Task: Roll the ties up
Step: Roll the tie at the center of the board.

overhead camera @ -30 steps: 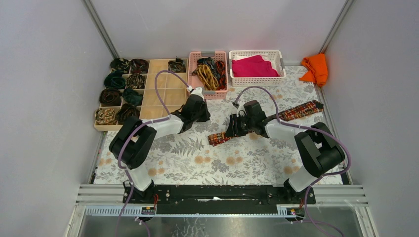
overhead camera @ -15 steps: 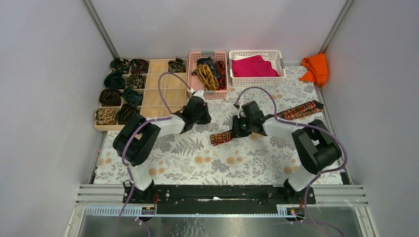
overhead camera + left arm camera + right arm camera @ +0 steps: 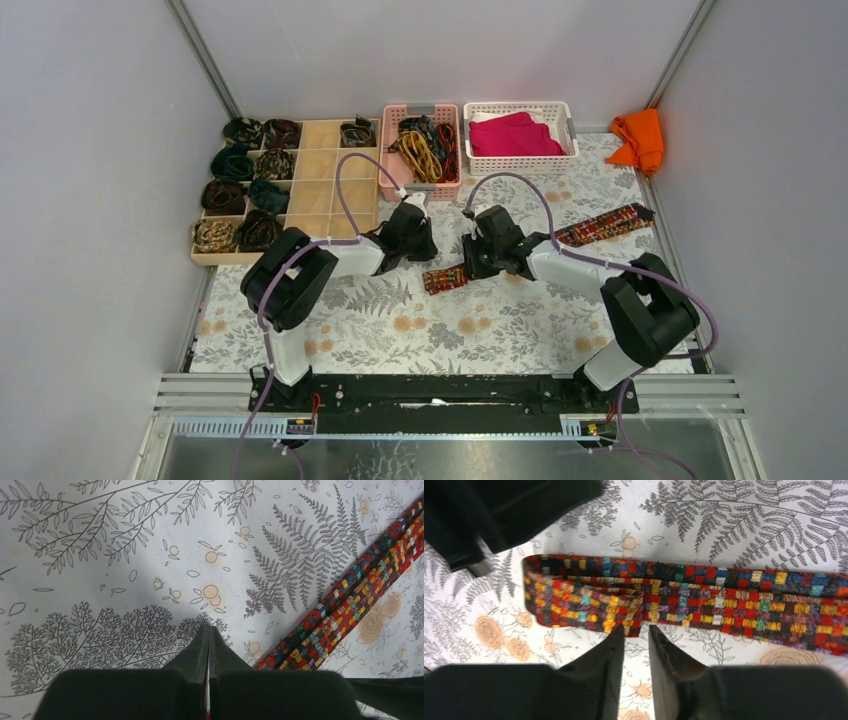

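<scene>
A red, orange and dark checked tie [image 3: 590, 228] lies doubled over on the floral table cover, running from the middle [image 3: 444, 279] up to the right. My left gripper [image 3: 430, 247] is shut and empty just left of the tie's folded end; in the left wrist view its tip [image 3: 208, 628] sits over bare cloth with the tie [image 3: 350, 597] to its right. My right gripper [image 3: 636, 630] is open by a narrow gap, its fingertips at the near edge of the tie [image 3: 684, 597], with nothing between them. It shows at the tie in the top view [image 3: 468, 263].
A wooden divided tray [image 3: 320, 190] with several rolled ties stands at the back left. A pink basket [image 3: 388, 150] holds loose ties. A white basket [image 3: 520, 165] holds magenta cloth. Orange cloth [image 3: 640, 138] lies in the back right corner. The left gripper's dark body [image 3: 499, 510] is close to the right one.
My left gripper has moved right toward the tie's folded end. My right gripper has turned a little but barely moved along the tie. The tie has barely moved.
</scene>
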Available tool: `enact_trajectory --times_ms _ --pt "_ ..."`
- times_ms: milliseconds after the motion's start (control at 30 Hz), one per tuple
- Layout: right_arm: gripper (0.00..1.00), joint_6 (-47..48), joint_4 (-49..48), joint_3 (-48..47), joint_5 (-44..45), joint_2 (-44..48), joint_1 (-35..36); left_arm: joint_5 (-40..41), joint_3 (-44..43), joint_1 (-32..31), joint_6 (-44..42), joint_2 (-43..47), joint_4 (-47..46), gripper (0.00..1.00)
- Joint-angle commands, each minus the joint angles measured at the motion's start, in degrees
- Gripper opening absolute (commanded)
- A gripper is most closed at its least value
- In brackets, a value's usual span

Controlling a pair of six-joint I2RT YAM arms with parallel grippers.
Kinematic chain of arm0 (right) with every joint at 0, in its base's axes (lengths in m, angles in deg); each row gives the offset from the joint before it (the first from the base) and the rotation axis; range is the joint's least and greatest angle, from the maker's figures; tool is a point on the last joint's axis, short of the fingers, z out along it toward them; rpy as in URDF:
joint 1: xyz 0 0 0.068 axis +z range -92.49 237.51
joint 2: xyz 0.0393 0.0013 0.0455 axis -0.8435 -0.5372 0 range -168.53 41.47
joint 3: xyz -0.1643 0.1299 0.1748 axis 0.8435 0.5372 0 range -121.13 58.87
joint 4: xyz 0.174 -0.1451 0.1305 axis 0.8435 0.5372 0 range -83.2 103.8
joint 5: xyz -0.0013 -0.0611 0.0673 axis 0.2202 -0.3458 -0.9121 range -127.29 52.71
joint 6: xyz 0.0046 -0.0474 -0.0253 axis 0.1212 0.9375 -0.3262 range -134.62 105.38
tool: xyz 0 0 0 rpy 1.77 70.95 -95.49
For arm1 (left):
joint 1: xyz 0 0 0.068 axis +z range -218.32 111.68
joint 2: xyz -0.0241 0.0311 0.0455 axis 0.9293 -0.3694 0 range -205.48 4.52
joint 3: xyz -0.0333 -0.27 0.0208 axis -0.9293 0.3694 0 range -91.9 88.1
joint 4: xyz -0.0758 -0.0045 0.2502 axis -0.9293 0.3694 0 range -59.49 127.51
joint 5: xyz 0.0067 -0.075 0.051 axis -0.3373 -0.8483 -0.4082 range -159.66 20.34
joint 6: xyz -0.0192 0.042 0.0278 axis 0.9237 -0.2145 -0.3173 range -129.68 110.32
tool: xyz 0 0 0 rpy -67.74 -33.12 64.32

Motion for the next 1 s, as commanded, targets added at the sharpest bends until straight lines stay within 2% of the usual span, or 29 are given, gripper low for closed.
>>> enact_trajectory --times_ms 0,33,100,300,367,667,967 --pt "0.39 0.9 3.3 -1.2 8.0 6.4 3.2 -0.1 -0.1 -0.5 -0.1 -1.9 -2.9 0.00" --pt "0.41 0.9 3.7 -0.9 8.8 7.3 4.5 -0.2 -0.2 -0.5 -0.1 -2.2 -2.9 0.00" --pt "0.38 0.5 4.1 0.0 9.0 8.7 6.6 -0.3 -0.3 -0.6 0.0 -2.5 -2.9 0.00" --pt "0.08 -3.4 -1.9 4.9 3.5 7.7 11.8 1.3 1.3 -1.0 0.5 -1.6 -1.8 0.00" --pt "0.01 -4.9 -4.4 5.7 2.3 6.0 12.9 1.9 2.9 -1.5 0.9 -0.3 -1.5 0.00" --pt "0.00 -10.7 -18.5 9.0 0.4 -1.0 15.3 5.2 11.1 -4.1 3.1 5.8 -0.2 0.00" --pt "0.00 -10.7 -22.2 6.5 6.2 -7.3 15.6 4.7 13.5 -5.7 3.9 5.9 -1.5 0.00"
